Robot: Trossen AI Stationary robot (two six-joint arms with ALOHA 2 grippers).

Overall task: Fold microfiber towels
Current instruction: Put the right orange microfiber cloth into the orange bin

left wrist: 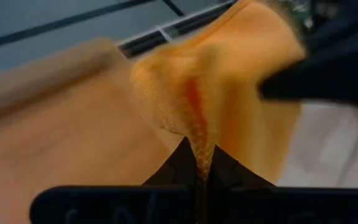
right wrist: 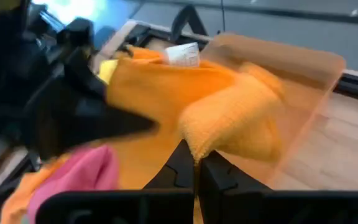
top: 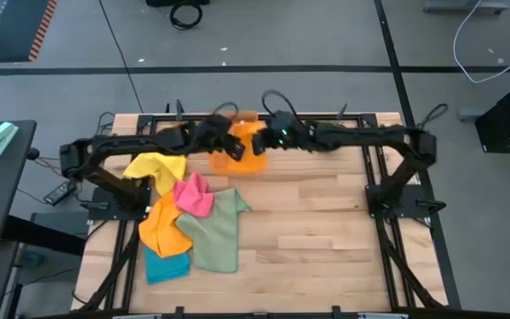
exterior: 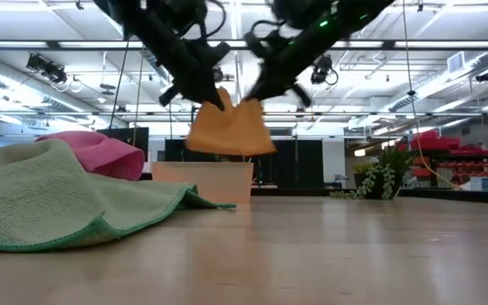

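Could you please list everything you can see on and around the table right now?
Held towel: one, orange, hanging in the air between both grippers above the tray.
Tray: one, orange, far middle of the table.
Towel pile: yellow, pink, orange, sage green and teal cloths, overlapping on the table's left side.
Plant: one, green, spiky, far right in the low view.
Table: one, light wood.
Left gripper: shut on the held towel.
Right gripper: shut on the held towel.
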